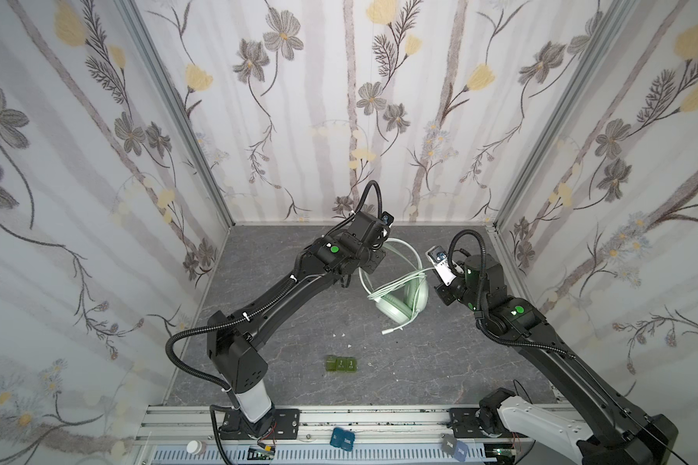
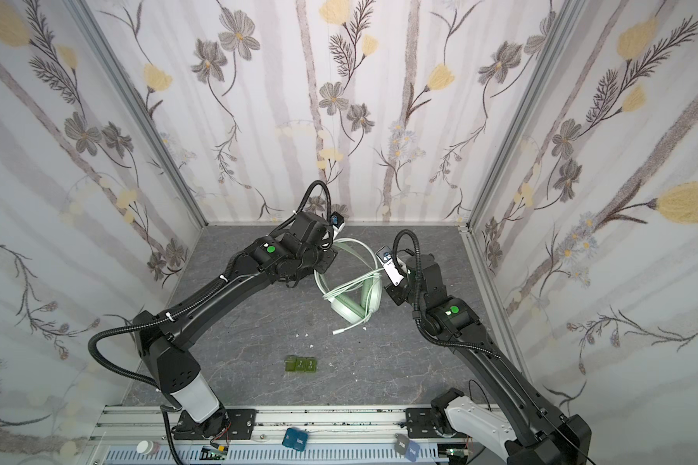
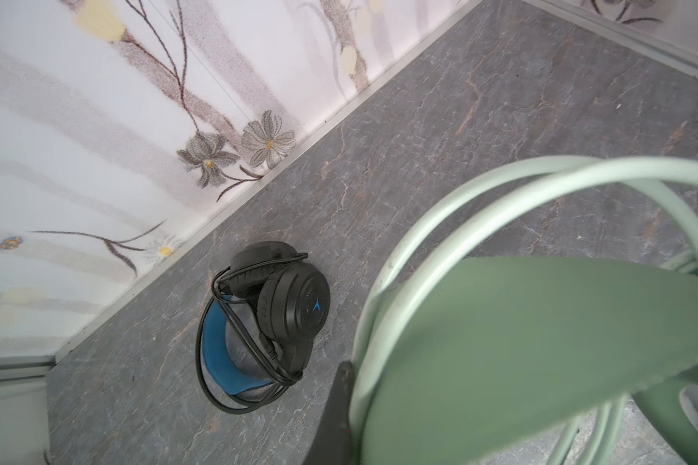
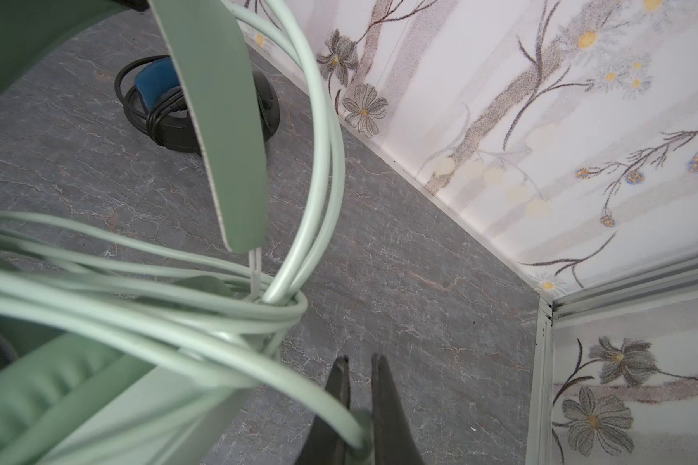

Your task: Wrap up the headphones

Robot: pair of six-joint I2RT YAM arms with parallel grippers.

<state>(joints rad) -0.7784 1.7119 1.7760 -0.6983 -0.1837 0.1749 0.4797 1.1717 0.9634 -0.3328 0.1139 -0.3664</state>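
The left gripper is clamped tight. Only one dark finger shows in its wrist view, pressed against the pale arch of the mint-green headset. The headset's broad green inner band fills the space just ahead of that finger, so the gripper has the headset by its headband. The right gripper is almost fully closed, its two dark fingers pinching a strand of the whitish-green cable that passes between them. Ahead of its fingertips the cable gathers in several loops bunched at the side of the headband. In both top views the headset sits between the two grippers, with the headband at the left one and the ear cups just beside the right one. Whether the cups rest on the grey floor cannot be told. The cable's plug end hangs loose in the air, back toward the arm bases. The black headset, with a blue inner band and its black cable looped around it, lies on the floor beyond the left gripper, near the wall and apart from both tools. Small green blocks lie well behind both grippers.
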